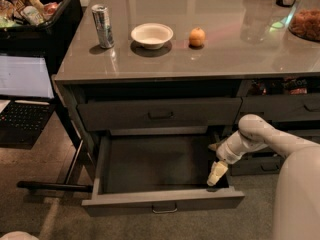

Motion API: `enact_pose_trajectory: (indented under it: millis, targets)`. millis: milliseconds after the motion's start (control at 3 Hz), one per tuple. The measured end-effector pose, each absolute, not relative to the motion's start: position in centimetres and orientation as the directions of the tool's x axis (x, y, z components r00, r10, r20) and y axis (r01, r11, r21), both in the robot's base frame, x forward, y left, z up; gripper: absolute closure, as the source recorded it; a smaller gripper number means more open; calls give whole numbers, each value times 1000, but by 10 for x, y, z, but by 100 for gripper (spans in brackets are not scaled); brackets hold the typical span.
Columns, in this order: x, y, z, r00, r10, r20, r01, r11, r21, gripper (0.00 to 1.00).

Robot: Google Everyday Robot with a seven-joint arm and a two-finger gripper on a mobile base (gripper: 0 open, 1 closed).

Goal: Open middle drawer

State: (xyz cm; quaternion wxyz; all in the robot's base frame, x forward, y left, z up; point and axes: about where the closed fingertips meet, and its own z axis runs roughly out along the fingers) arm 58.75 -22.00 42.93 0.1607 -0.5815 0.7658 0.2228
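The middle drawer (125, 201) is pulled far out of the grey cabinet, and its plain grey box interior is bare. Its small bail handle (164, 208) sits at the centre of the front. My gripper (217, 173) points down inside the drawer at its right side, close to the right wall and just behind the front panel. My pale arm (270, 139) reaches in from the right. The wide drawer above it (125, 115) is closed.
On the countertop (225, 59) stand a can (103, 26), a white bowl (152, 34) and an orange fruit (197, 36). A laptop (25, 79) and a black bin (35, 14) are at the left. A black bar (50, 186) lies on the floor. More drawers (280, 106) are at the right.
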Motion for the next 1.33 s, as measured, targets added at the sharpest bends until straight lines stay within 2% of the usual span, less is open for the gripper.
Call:
enact_pose_trajectory:
  millis: [333,667,1333]
  targets:
    - [581,-222,434,-271,-824,-498,-962,217,164,0]
    - [577,-224,440,-266,-827,-495,-964,215,158,19]
    - [554,-234,459,-265,-861,-433,-961,272,48,66]
